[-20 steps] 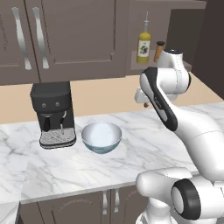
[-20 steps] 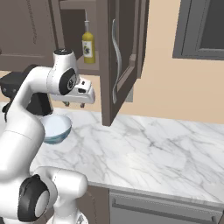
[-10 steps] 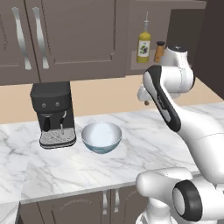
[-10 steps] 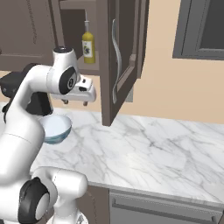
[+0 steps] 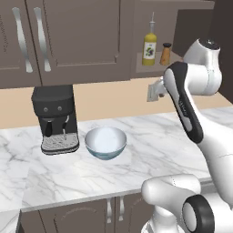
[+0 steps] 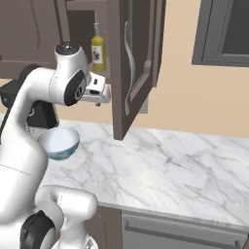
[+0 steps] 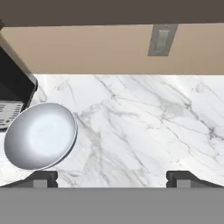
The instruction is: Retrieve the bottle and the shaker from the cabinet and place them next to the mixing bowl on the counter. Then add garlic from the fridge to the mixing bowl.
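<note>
A tan wall (image 5: pixel 113 98) runs behind the marble surface (image 6: pixel 160 170). Dark brown upper cupboards (image 5: pixel 73 41) carry long silver handles (image 5: pixel 18 38). A black coffee machine (image 5: pixel 54 118) stands below them. A grey wall outlet (image 7: pixel 162 40) sits on the wall, and a dark-framed panel (image 6: pixel 223 34) hangs at the right.

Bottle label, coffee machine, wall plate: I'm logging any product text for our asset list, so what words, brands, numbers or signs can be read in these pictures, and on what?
No text can be read anywhere.
bottle: the pale label has dark marks too small and blurred to read.
coffee machine: two round knobs, no lettering visible.
wall plate: plain, no marking.
shaker: no label visible.
mixing bowl: unmarked.
</note>
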